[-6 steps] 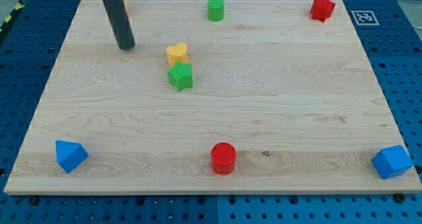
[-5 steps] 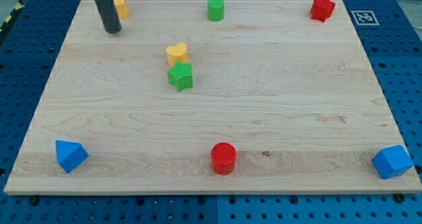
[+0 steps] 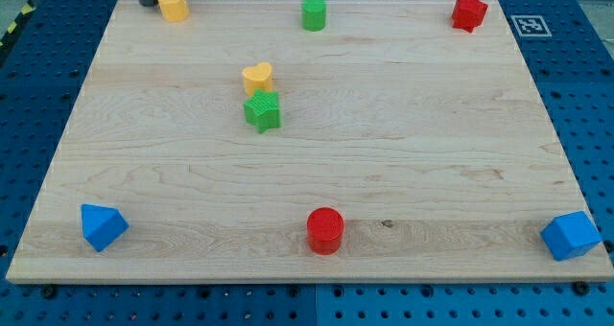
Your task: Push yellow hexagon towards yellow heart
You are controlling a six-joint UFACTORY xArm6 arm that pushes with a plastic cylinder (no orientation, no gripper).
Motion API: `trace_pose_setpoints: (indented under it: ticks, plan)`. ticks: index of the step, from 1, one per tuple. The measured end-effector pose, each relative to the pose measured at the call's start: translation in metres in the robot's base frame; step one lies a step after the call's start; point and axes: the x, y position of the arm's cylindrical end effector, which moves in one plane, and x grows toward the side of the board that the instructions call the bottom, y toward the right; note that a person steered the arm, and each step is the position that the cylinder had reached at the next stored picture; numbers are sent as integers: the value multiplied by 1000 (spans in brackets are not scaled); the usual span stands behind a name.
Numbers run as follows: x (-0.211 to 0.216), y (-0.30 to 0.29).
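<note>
The yellow hexagon sits near the board's top left corner. My tip is right beside it on its left, close to or touching it, with only the rod's lower end showing at the view's top. The yellow heart lies below and right of the hexagon, near the board's middle left. A green star sits just below the heart, almost touching it.
A green cylinder stands at the top middle and a red star at the top right. A red cylinder is at the bottom middle, a blue block at the bottom left, another blue block at the bottom right.
My tip has moved up and left across the board, from below the hexagon to its left side at the top edge. The hexagon has shifted slightly up; the other blocks have not visibly moved.
</note>
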Motion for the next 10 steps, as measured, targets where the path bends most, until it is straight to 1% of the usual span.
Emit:
trace_pose_setpoints:
  ticks: [1, 2, 3, 4, 5, 7, 9, 10]
  plan:
    - [0, 8]
    - [0, 51]
    - [1, 70]
    - [7, 70]
    - [19, 74]
    - [46, 105]
    - [90, 106]
    - [102, 106]
